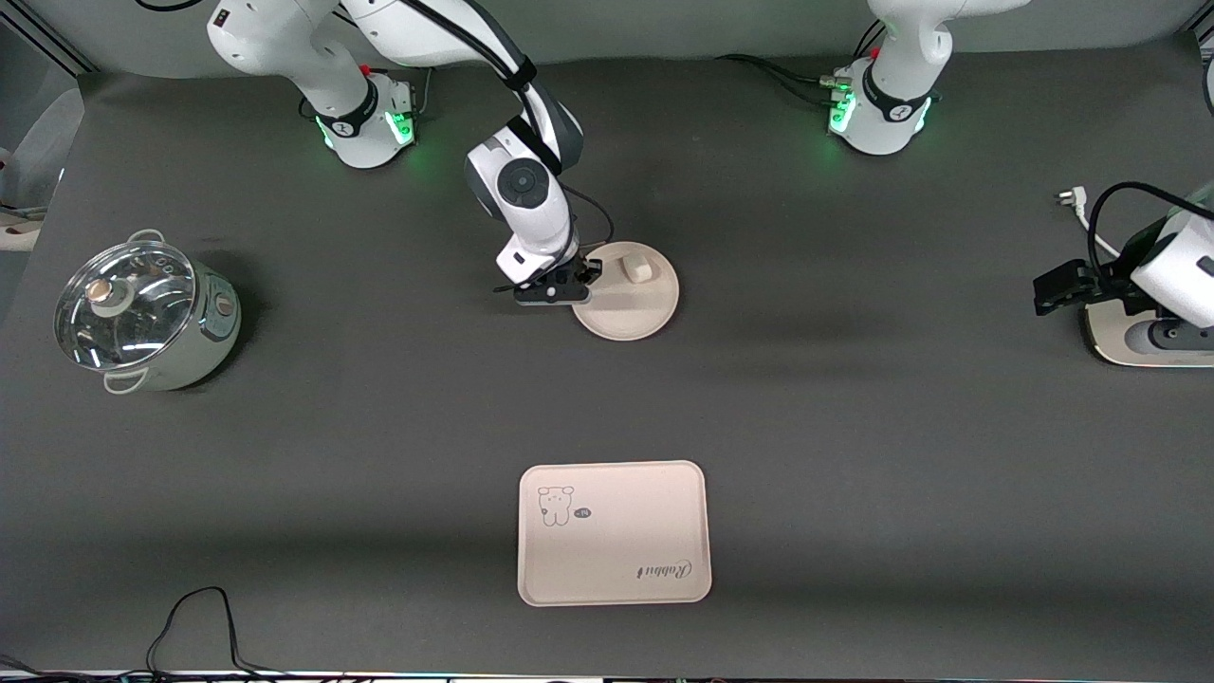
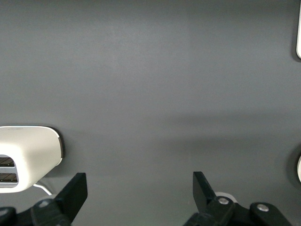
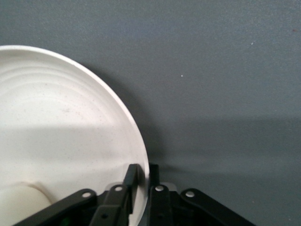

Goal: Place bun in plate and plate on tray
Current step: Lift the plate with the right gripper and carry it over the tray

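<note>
The round cream plate (image 1: 635, 308) lies on the dark table between the two arm bases, with the small cream-white bun (image 1: 636, 269) on it. My right gripper (image 1: 576, 285) is closing on the plate's rim at the side toward the right arm's end; in the right wrist view the plate (image 3: 61, 136) fills one side, the rim sits between the jaws of the gripper (image 3: 145, 181), and the bun (image 3: 19, 207) shows at the frame's edge. The rectangular tray (image 1: 614, 533) with the animal drawing lies nearer to the front camera. My left gripper (image 1: 1057, 289) waits open, seen in its wrist view (image 2: 140, 188).
A white toaster (image 1: 1152, 341) stands under the left arm at that end of the table, also in the left wrist view (image 2: 26, 157). A white electric pot with a glass lid (image 1: 142, 313) stands at the right arm's end. A black cable (image 1: 199, 626) lies by the front edge.
</note>
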